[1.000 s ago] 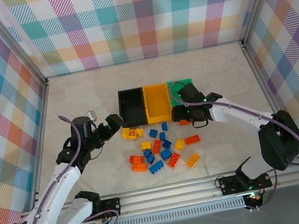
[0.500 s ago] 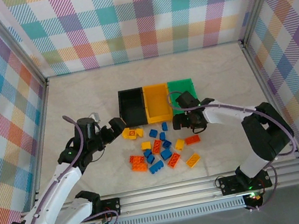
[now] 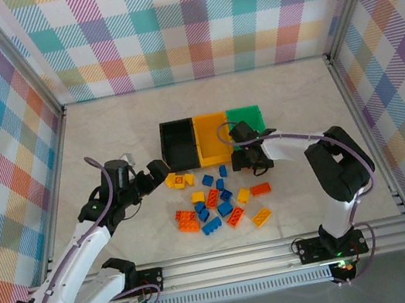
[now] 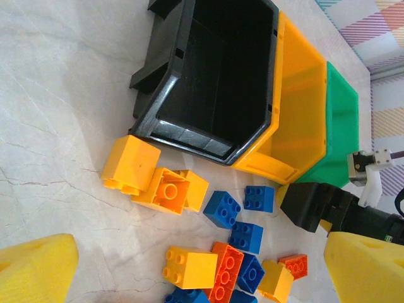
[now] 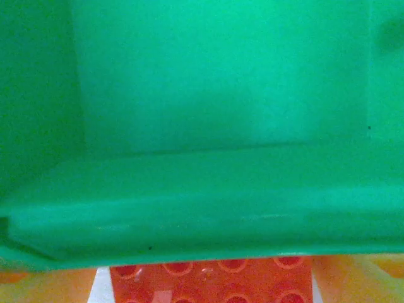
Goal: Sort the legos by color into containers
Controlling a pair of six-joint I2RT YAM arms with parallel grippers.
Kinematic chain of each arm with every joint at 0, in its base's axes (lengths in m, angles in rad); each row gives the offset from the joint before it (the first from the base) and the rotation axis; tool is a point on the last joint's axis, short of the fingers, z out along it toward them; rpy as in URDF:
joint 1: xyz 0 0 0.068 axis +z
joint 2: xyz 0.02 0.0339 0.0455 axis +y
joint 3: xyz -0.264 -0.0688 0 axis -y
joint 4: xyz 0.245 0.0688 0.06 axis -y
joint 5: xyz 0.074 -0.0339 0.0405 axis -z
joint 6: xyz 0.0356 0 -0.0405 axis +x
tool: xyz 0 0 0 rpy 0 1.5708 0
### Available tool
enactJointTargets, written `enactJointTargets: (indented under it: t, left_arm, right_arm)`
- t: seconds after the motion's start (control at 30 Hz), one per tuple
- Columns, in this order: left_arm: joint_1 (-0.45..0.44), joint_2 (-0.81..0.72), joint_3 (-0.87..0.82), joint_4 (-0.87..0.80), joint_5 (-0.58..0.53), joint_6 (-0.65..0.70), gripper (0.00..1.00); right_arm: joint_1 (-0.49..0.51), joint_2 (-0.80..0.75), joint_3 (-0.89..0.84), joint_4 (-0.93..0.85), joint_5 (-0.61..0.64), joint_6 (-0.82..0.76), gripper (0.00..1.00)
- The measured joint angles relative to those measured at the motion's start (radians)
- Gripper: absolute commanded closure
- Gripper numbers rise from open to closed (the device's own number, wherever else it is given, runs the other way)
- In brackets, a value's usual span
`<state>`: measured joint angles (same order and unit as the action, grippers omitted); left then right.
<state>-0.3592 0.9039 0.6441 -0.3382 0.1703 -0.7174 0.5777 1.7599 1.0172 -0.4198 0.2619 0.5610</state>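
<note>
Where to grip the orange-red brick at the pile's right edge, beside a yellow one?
Orange-red brick: pinch mid-length across its narrow width, coming straight down. Both long sides look free; a yellow brick crowds its left end.

1. Open-topped rectangular plastic bins, joined in a row at frame centre: 3. One black (image 3: 178, 145), one yellow-orange (image 3: 213, 139), one green (image 3: 247, 116).
2. Small yellow studded plastic bricks (image 3: 243, 195): about 6; the left cluster overlaps, so the count is not exact.
3. Small blue studded plastic bricks (image 3: 208, 180): about 8.
4. Small orange-red studded plastic bricks (image 3: 260, 188): about 6.
</note>
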Motion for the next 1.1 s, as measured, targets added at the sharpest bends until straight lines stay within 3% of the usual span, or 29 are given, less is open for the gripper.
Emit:
enactJointTargets:
  t: [0.27,0.43,0.57,0.77,0.9,1.1]
  left_arm:
    - [0.0,0.0,0.0,0.0,-0.007,0.0,0.0]
    - [0.0,0.005,0.0,0.002,-0.007,-0.005,0.0]
    - [0.0,0.005,0.0,0.021,-0.007,-0.03,0.0]
    - [0.0,-0.008,-0.005,0.024,-0.011,-0.05,0.0]
    - [-0.001,-0.006,-0.005,-0.008,-0.031,-0.046,0.0]
    - [-0.001,-0.007,-0.005,-0.029,-0.056,-0.014,0.02]
  right_arm:
    - [-0.001,-0.008,-0.014,0.005,0.018,0.002,0.39]
    - [0.0,-0.08,-0.094,0.05,-0.026,0.004,0.43]
    - [0.0,-0.223,-0.172,0.01,-0.077,0.003,0.46]
    - [-0.003,-0.409,-0.066,-0.084,-0.09,-0.032,0.46]
    - [-0.036,-0.333,0.109,-0.088,-0.091,-0.061,0.46]
    - [-0.12,-0.082,0.287,-0.082,-0.076,-0.071,0.45]
